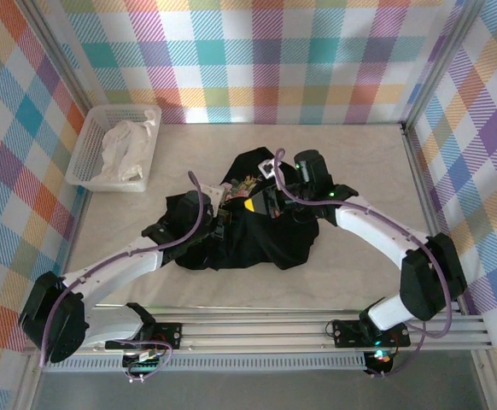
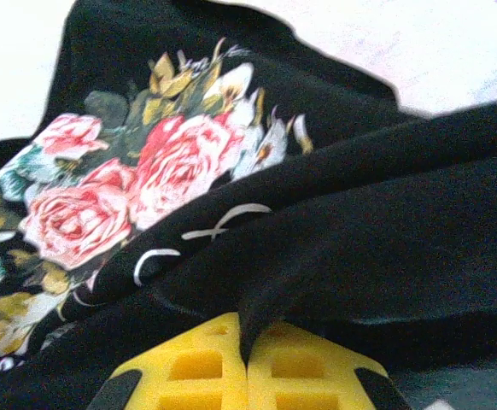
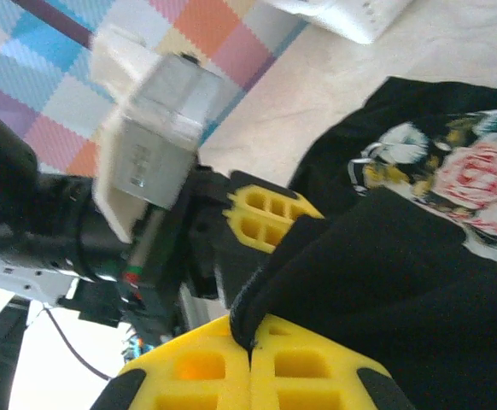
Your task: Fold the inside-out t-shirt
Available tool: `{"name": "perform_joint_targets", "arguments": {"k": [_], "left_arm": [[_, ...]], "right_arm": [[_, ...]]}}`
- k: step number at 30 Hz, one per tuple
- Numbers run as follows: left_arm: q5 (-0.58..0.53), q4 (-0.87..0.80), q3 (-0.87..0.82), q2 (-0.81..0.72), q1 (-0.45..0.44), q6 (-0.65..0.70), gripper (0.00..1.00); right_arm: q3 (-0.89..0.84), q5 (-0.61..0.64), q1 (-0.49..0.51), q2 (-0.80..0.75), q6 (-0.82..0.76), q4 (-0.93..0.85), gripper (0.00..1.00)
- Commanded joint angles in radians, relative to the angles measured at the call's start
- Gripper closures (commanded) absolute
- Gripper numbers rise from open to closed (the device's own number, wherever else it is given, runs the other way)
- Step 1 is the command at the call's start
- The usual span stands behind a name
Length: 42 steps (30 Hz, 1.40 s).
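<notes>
**Desk:** What sits nearest the lens?

**Photo:** The yellow plastic fingers [image 2: 189, 369] of your left gripper [image 2: 247, 340], pressed together on a ridge of the black short-sleeved fabric t-shirt [image 2: 385, 213]. The jaws are closed, with the cloth pinched between them.

**Desk:** And your right gripper?

**Photo:** Much the same picture. Your right gripper [image 3: 250, 342] is nipped tight on a black fold of the t-shirt, its yellow fingertips [image 3: 308, 376] meeting around the cloth. Your left gripper stands close by, just beyond it, under a white camera housing [image 3: 154, 128].

**Desk:** Where does the t-shirt lie?

**Photo:** It is crumpled in a heap at the middle of the cream table top [image 1: 368, 273], between your two arms. Both grippers are over its middle. A pink-and-yellow rose print [image 2: 137, 184] faces up, and white script lettering [image 2: 223, 224] curls just beneath it.

**Desk:** Anything else on the table?

**Photo:** A white plastic mesh basket [image 1: 84, 145] sits at the far left corner, well apart from the t-shirt, with a rumpled white cloth [image 1: 125, 149] inside. Pastel plaid walls [image 1: 257, 51] close in the table on three sides.
</notes>
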Motion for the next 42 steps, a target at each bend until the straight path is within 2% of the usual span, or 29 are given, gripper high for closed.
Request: {"name": "perform_joint_targets", "arguments": {"k": [1, 3, 4, 5, 7, 12, 15, 22, 25, 26, 27, 29, 32, 35, 37, 39, 42], "left_arm": [[0.349, 0.051, 0.075, -0.024, 0.093, -0.138, 1.0], [0.576, 0.104, 0.071, -0.03, 0.154, -0.322, 1.0], [0.634, 0.142, 0.061, -0.035, 0.171, -0.394, 1.0], [0.673, 0.168, 0.052, -0.049, 0.183, -0.457, 1.0], [0.679, 0.144, 0.052, -0.085, 0.192, -0.497, 1.0], [0.677, 0.064, 0.078, -0.145, 0.199, -0.495, 1.0], [0.666, 0.032, 0.093, -0.152, 0.201, -0.483, 1.0], [0.664, 0.02, 0.096, -0.16, 0.202, -0.479, 1.0], [0.638, -0.004, 0.094, -0.175, 0.2, -0.468, 1.0], [0.612, -0.024, 0.096, -0.181, 0.202, -0.46, 1.0], [0.574, -0.052, 0.103, -0.19, 0.203, -0.446, 1.0], [0.482, -0.115, 0.116, -0.211, 0.209, -0.417, 1.0], [0.28, -0.19, 0.126, -0.242, 0.214, -0.364, 1.0], [0.143, -0.195, 0.122, -0.238, 0.216, -0.316, 1.0], [0.073, -0.195, 0.127, -0.214, 0.213, -0.285, 1.0], [0.009, -0.249, 0.139, -0.184, 0.211, -0.264, 0.97], [-0.119, -0.328, 0.169, -0.168, 0.169, -0.22, 0.75]], "right_arm": [[0.009, 0.423, -0.001, -0.094, -0.107, -0.204, 0.92], [0.023, 0.903, 0.083, -0.096, -0.166, -0.281, 0.79], [0.019, 1.052, 0.119, -0.095, -0.19, -0.284, 0.74], [0.002, 1.158, 0.162, -0.101, -0.219, -0.26, 0.7], [-0.056, 1.2, 0.225, -0.142, -0.273, -0.173, 0.63], [-0.24, 0.924, 0.329, -0.284, -0.335, 0.04, 0.47], [-0.3, 0.834, 0.367, -0.308, -0.298, 0.115, 0.42], [-0.277, 0.743, 0.377, -0.138, -0.193, 0.281, 0.34], [-0.21, 0.836, 0.377, -0.043, -0.176, 0.273, 0.33], [-0.192, 0.853, 0.376, -0.027, -0.186, 0.253, 0.38], [-0.189, 0.861, 0.375, -0.027, -0.195, 0.24, 0.51], [-0.2, 0.837, 0.365, -0.057, -0.221, 0.209, 0.69], [-0.232, 0.651, 0.325, -0.136, -0.272, 0.146, 0.8], [-0.259, 0.392, 0.255, -0.196, -0.236, 0.169, 0.98], [-0.271, 0.214, 0.214, -0.205, -0.164, 0.264, 1.0], [-0.261, 0.099, 0.194, -0.192, -0.095, 0.352, 1.0], [-0.243, 0.032, 0.169, -0.162, -0.008, 0.443, 1.0]]}}
